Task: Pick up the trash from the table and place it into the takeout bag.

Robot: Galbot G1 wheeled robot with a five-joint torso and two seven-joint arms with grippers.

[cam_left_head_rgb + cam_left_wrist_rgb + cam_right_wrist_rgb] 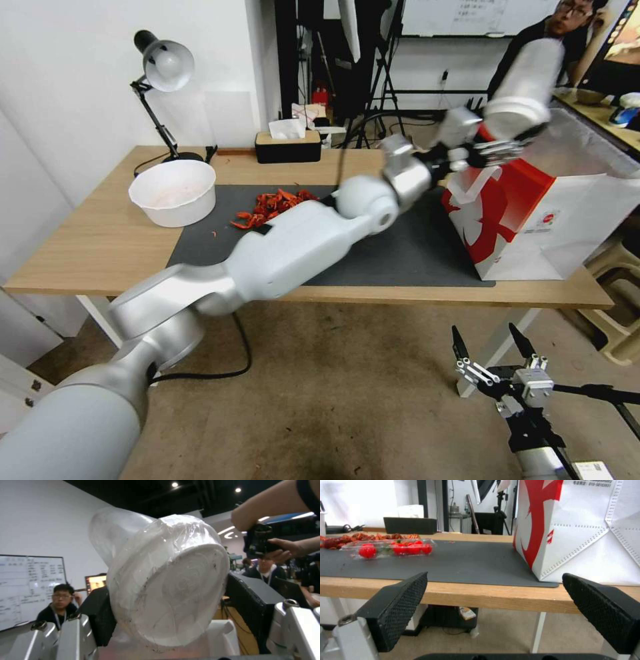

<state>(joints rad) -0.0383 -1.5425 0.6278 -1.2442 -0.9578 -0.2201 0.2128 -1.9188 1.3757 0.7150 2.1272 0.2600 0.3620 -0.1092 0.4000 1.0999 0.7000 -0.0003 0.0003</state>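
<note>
My left arm reaches across the table (100, 227), and its gripper (508, 145) is shut on a frosted lidded cup (528, 83). The cup is tilted and held in the air above the open top of the red and white takeout bag (533, 213). The left wrist view has the cup (166, 585), wrapped in clear film, between the fingers (76, 635). The bag stands at the right end of the dark grey mat (400, 257). My right gripper (495, 352) hangs open and empty just in front of the table's front edge, facing the bag (580, 530).
A pile of red shells (273, 203) lies on the mat's far left, beside a white bowl (173, 192). A clear tray of small tomatoes (391, 548) rests on the mat. A black tissue box (288, 145) and a desk lamp (163, 67) stand at the back.
</note>
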